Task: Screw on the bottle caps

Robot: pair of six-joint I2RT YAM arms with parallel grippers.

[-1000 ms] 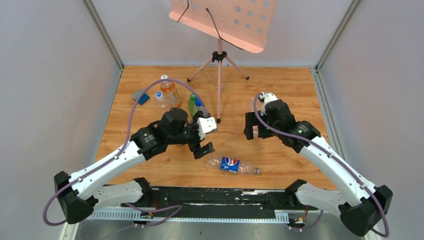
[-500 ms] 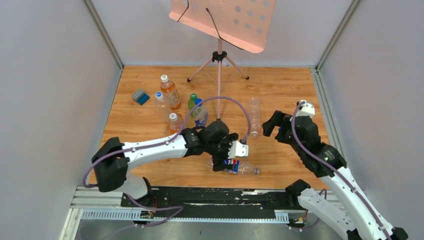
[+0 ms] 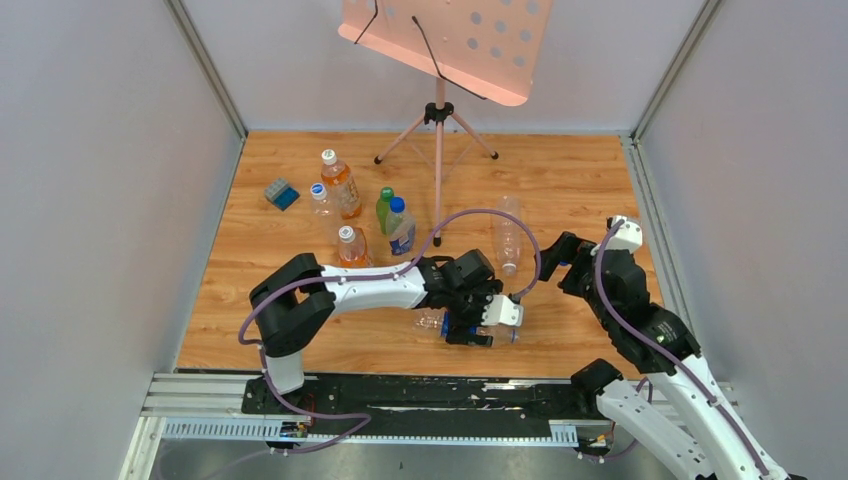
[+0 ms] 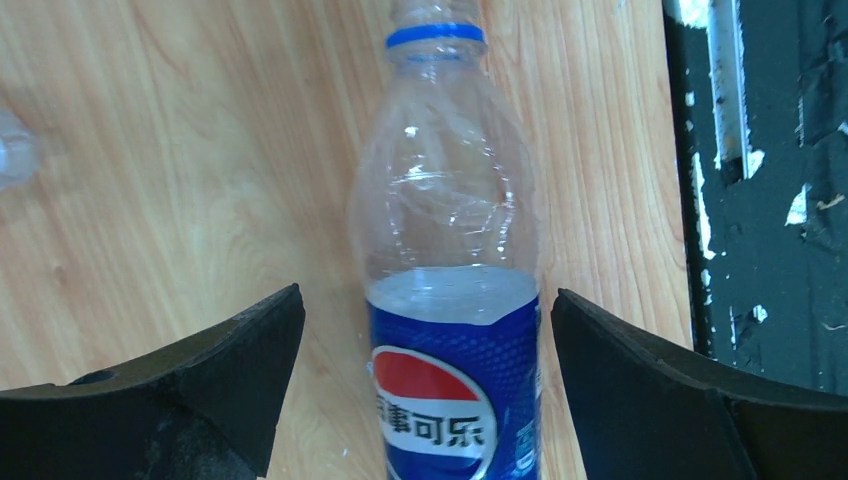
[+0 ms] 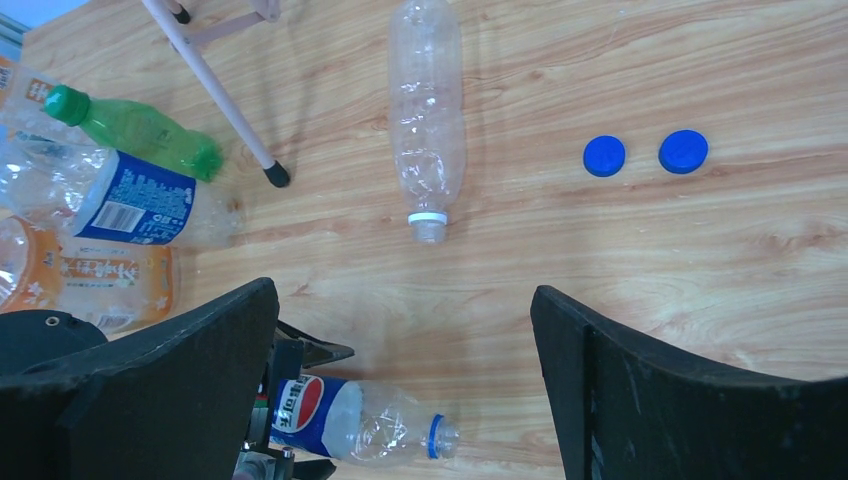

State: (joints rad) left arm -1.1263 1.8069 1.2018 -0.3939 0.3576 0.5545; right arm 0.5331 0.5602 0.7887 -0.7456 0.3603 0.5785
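A Pepsi bottle point(image 4: 450, 300) lies on its side near the table's front edge, its neck with a blue ring point(image 4: 435, 35) bare of a cap. My left gripper point(image 4: 428, 300) is open and straddles its blue label, the fingers point(image 4: 210, 380) clear of it on both sides. A clear bottle point(image 5: 428, 110), also capless, lies farther back. Two blue bottle caps point(image 5: 604, 156) point(image 5: 683, 151) lie side by side to its right. My right gripper point(image 5: 403, 295) hangs open and empty above the wood to the right of the two bottles. From above, the left gripper point(image 3: 470, 330) covers the Pepsi bottle point(image 3: 428, 322).
Several capped bottles point(image 3: 340, 185) stand in a cluster at the back left, beside a blue-grey block point(image 3: 281, 193). A pink music stand point(image 3: 438, 110) has its tripod feet at the back centre. Grey walls close off three sides; the black rail point(image 3: 400, 390) runs along the front.
My left arm swept right and toward the front edge, bringing its open gripper over the Pepsi bottle. My right arm drew back to the right, away from the clear bottle.
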